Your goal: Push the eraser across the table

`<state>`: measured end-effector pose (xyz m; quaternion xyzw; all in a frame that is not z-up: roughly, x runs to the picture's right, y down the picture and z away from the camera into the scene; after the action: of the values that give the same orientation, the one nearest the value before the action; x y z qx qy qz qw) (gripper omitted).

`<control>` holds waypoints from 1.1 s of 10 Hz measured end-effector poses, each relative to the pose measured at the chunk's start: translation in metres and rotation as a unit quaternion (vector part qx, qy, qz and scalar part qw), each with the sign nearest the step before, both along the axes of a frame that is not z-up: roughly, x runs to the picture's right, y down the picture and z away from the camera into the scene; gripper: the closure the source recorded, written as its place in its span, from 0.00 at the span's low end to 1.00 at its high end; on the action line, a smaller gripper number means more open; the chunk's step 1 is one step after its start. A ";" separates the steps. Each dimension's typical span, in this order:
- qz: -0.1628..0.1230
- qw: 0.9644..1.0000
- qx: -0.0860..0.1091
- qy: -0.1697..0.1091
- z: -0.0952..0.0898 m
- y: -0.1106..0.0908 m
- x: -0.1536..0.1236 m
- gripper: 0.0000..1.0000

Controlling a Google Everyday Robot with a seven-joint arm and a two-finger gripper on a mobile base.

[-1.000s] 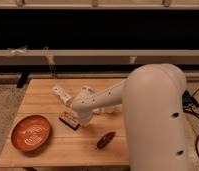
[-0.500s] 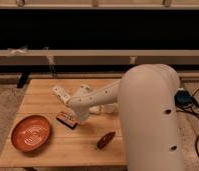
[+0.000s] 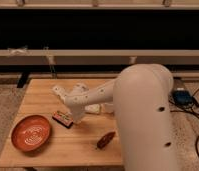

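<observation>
Eraser (image 3: 63,118) is lying flat on the table (image 3: 40,95), just right of the plate (image 3: 31,134), off its upper-right rim and seemingly not touching it. Gripper (image 3: 78,118) is sitting further right of the plate, at the eraser's far end, fingers closed and gripping nothing, so it's working as a blunt pusher. Can't tell if it's actually contacting the eraser. I'm expecting light, stiff-ish rubber with a grippy underside, likely dragging and pivoting on the planks rather than gliding. It's not fragile and no grasp is needed. I'm suggesting contact low and centred on the short end face, so it isn't spinning or slipping under the fingers. White object (image 3: 93,108) and dark red-brown lump (image 3: 106,140) are lying further right of the plate, the white object behind the gripper and the lump in front of it.
</observation>
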<state>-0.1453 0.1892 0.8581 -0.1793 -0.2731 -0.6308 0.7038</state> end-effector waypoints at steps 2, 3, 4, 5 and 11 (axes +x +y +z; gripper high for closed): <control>-0.006 1.000 -0.003 -0.008 -0.005 0.000 -0.016 1.00; -0.007 1.000 -0.003 -0.010 -0.009 0.000 -0.018 1.00; -0.008 1.000 -0.004 -0.011 -0.017 0.004 -0.015 1.00; -0.007 1.000 -0.007 -0.010 -0.023 0.007 -0.011 1.00; -0.013 0.999 -0.024 -0.020 -0.041 0.021 -0.018 1.00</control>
<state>-0.1629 0.2104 0.8173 -0.1870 -0.3002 -0.6368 0.6851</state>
